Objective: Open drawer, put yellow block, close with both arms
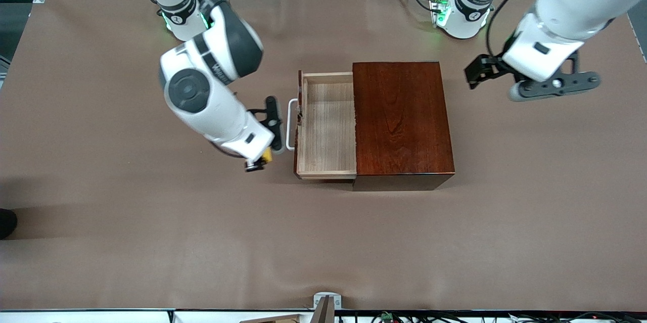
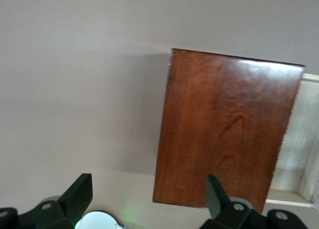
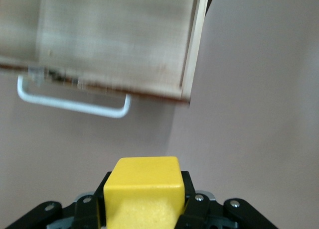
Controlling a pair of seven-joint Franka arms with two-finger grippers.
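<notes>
The drawer (image 1: 328,126) stands pulled out of the reddish-brown box (image 1: 402,121) toward the right arm's end of the table, and its pale-wood tray is empty. Its white loop handle (image 1: 289,125) faces the right arm. My right gripper (image 1: 259,162) hangs high over the table just off the handle, shut on the yellow block (image 1: 266,156). In the right wrist view the yellow block (image 3: 142,189) sits between the fingers, with the drawer (image 3: 114,40) and handle (image 3: 75,104) ahead. My left gripper (image 1: 474,73) is open in the air off the box's other end; in its wrist view it (image 2: 147,196) frames the box (image 2: 224,129).
Brown cloth covers the table (image 1: 151,242). The two arm bases (image 1: 182,19) (image 1: 462,14) stand along the edge farthest from the front camera. A small grey fitting (image 1: 327,303) sits at the table's nearest edge.
</notes>
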